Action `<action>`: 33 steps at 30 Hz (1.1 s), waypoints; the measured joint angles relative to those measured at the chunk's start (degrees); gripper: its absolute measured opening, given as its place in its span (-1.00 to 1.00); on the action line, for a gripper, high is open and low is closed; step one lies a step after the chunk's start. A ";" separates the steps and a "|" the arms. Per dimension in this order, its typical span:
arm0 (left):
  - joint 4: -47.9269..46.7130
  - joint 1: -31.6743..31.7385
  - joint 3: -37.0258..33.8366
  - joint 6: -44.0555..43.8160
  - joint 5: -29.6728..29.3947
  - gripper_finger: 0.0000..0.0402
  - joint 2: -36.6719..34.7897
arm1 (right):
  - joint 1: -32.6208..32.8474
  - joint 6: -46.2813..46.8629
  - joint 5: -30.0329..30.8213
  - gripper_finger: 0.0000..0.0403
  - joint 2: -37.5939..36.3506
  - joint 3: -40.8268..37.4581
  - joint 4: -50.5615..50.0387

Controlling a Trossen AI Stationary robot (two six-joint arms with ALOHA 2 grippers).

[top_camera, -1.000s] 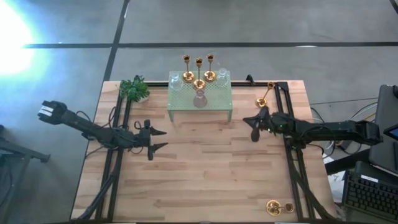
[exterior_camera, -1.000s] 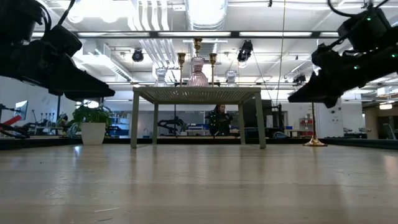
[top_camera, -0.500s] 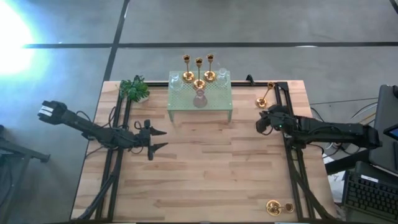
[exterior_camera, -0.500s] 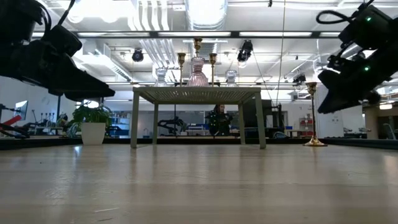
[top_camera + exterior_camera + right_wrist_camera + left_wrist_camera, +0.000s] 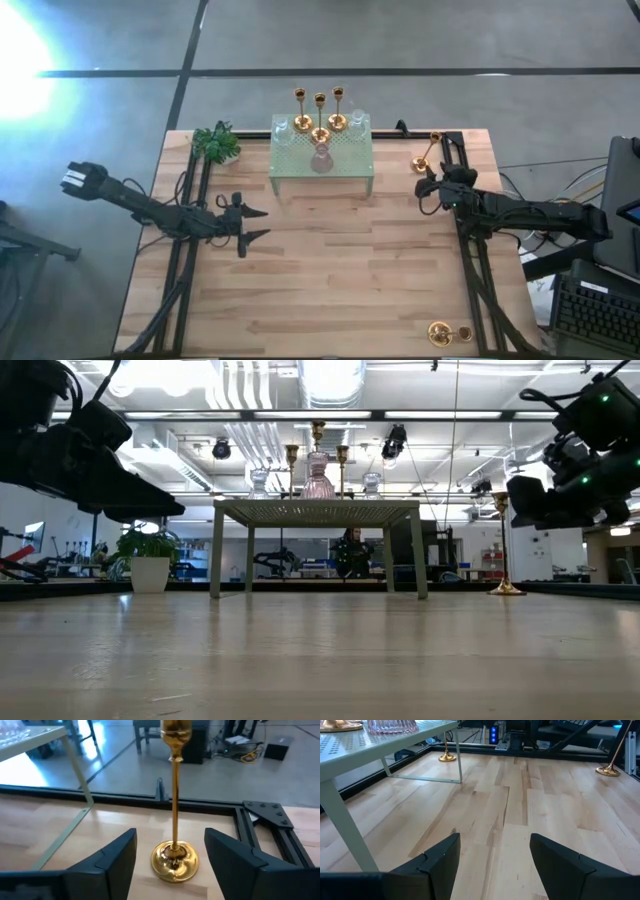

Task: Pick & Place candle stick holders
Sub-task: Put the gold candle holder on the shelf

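The right gripper [image 5: 170,865] hangs with fingers spread apart just short of an upright candlestick [image 5: 174,815] at the table's [image 5: 330,280] far right edge, its stem centred ahead of the gap, untouched (cup rim cut off in the wrist view). Three more candlesticks [image 5: 319,113] stand on the green shelf [image 5: 320,158]. The left gripper [image 5: 254,225] waits open at mid-left.

Bright ceiling lights [image 5: 330,380], glare patch on floor [image 5: 20,50], sharp evenly lit table [image 5: 330,270]
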 joint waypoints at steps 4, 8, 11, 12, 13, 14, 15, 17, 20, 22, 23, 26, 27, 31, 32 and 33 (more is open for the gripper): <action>0.00 -0.01 0.00 0.00 0.00 0.22 0.00 | 0.00 -0.23 1.78 0.15 0.07 -2.27 5.45; 0.00 -0.01 0.00 0.00 0.01 0.22 0.00 | -0.55 -6.20 3.66 0.14 0.25 -4.16 14.26; 0.00 -0.01 0.00 0.00 0.00 0.22 0.00 | -1.70 -10.09 3.50 0.11 1.12 -4.90 19.54; -0.01 -0.01 0.00 0.00 0.02 0.22 0.00 | -2.12 -10.37 3.49 0.11 1.53 -4.90 20.23; -0.01 -0.01 0.00 0.00 0.00 0.22 0.00 | -2.55 -10.36 3.47 0.10 1.92 -4.90 20.42; -0.01 -0.01 0.00 0.00 0.02 0.22 0.00 | -2.93 -10.19 3.45 0.09 2.34 -4.86 20.44; -0.01 0.01 0.00 0.00 0.02 0.22 0.00 | -3.25 -9.85 3.41 0.08 2.82 -4.72 20.68; 0.00 -0.01 0.00 0.00 0.01 0.22 0.00 | -3.94 -9.80 3.29 0.07 3.99 -4.57 22.18; -0.01 0.00 0.00 0.01 0.01 0.22 0.00 | -5.16 -9.76 2.95 0.05 6.23 -4.55 24.52; 0.00 -0.01 0.00 0.01 0.01 0.22 0.00 | -6.20 -9.65 0.79 0.04 8.04 -4.55 26.80; 0.00 -0.01 0.00 0.01 0.01 0.22 0.00 | -6.92 -9.63 -0.33 0.04 9.06 -4.53 27.80; -0.01 0.00 0.00 0.00 0.00 0.22 0.00 | -9.11 -9.53 -1.57 0.03 12.74 -4.52 30.16; -0.01 0.01 0.00 0.00 0.02 0.22 0.00 | -9.83 -9.40 -1.65 0.03 13.99 -4.50 30.75; -0.01 -0.01 0.00 0.02 0.01 0.22 0.02 | -12.62 -8.56 -4.75 0.03 18.34 -4.50 35.49; 0.00 0.00 0.00 0.01 0.01 0.22 0.02 | -13.28 -8.76 -5.57 0.03 19.47 -4.50 36.73; 0.01 0.00 0.00 0.01 0.02 0.22 0.02 | -13.93 -8.99 -5.77 0.03 20.59 -4.50 37.95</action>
